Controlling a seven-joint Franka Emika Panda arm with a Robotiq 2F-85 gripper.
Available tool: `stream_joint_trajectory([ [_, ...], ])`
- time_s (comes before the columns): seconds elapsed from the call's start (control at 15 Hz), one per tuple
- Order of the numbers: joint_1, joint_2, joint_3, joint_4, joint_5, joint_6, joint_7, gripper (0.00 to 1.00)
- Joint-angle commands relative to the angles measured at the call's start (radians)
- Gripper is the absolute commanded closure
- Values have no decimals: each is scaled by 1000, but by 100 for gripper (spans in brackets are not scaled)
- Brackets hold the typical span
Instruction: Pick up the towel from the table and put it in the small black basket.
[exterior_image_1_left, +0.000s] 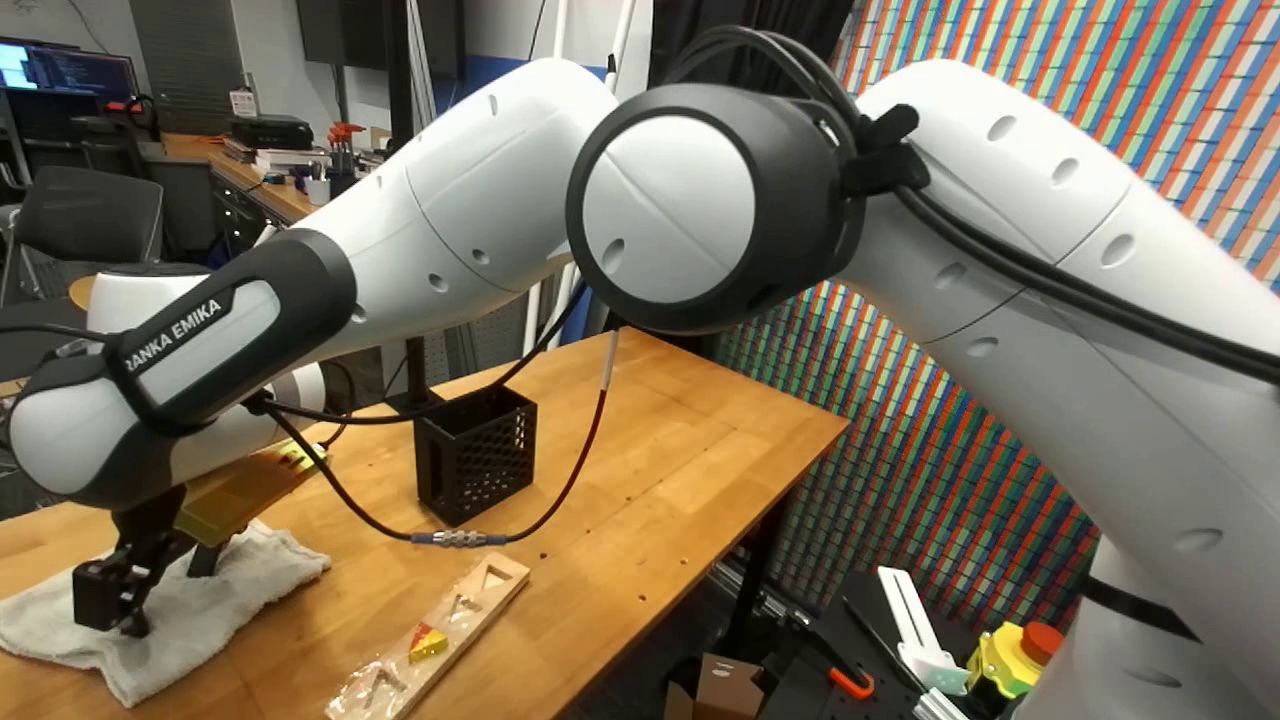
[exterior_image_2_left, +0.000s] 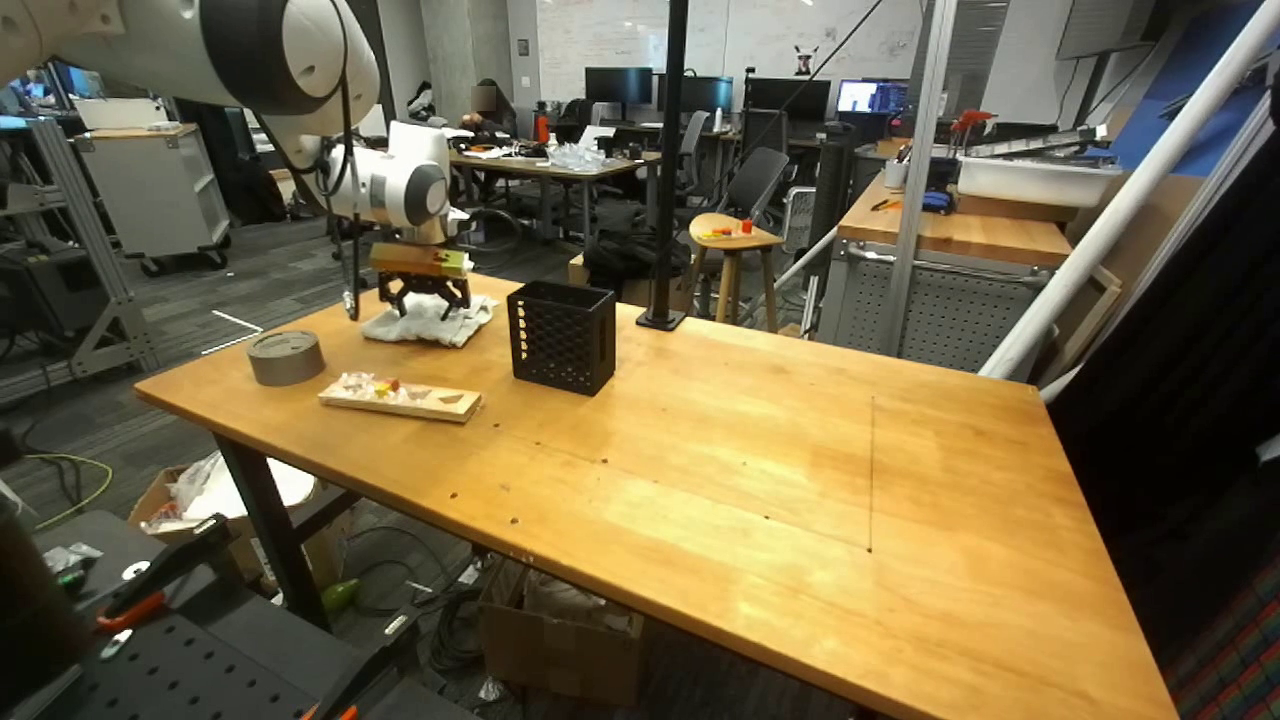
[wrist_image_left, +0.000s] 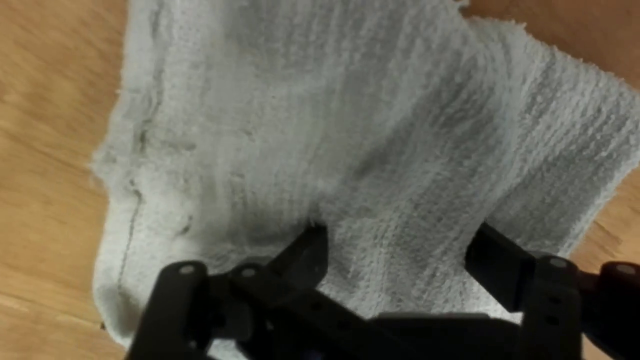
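Over a honey-coloured wooden tabletop (exterior_image_2_left: 720, 440), a black two-fingered Robotiq gripper (wrist_image_left: 397, 255) stands above a rumpled white terry-cloth towel (wrist_image_left: 300, 125), its fingers spread and holding nothing. The towel lies on the wood near a small black plastic basket (exterior_image_2_left: 562, 345) with lattice-cut walls, upright and apart from it. Whether the fingertips touch the cloth or merely hang over it, the views leave unclear.

The likeliest trouble is a thin grasp: the cloth lies low, its creases shallow, and fingers closing too high could skim the nap and rise with a mere pinch, or none. Closing too low, they might jam against the wood beneath. A pinch near one edge would probably leave a long tail hanging, apt to drape over the basket's rim; on release, its weight could draw the towel back out or tug the light-looking basket over.

Nearby, a pale wooden board (exterior_image_2_left: 408, 402) with triangular cut-outs, partly in clear wrap, sits close enough for a dragging corner to sweep it aside. A slack black-and-red cable with a metal connector (exterior_image_1_left: 460, 538), looped below the white-and-grey robot arm (exterior_image_1_left: 480, 190), could snag the basket's edge if carried low across it.
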Motion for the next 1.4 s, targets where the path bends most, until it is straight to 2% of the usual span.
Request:
stream_joint_trajectory([
  [0.0, -2, 8, 6, 11, 29, -11, -8, 57],
  [0.33, 4, -15, 0, 0, 36, -19, 9, 95],
  [0.47, 5, -35, -6, -7, 33, -26, 19, 98],
  [0.53, 5, -43, -8, -11, 32, -29, 23, 94],
  [0.67, 6, -76, -20, -27, 25, -40, 37, 100],
  [1.07, -5, -273, -63, -172, 12, -100, 100, 97],
  [1.33, -28, -450, -96, -327, 5, -166, 119, 98],
])
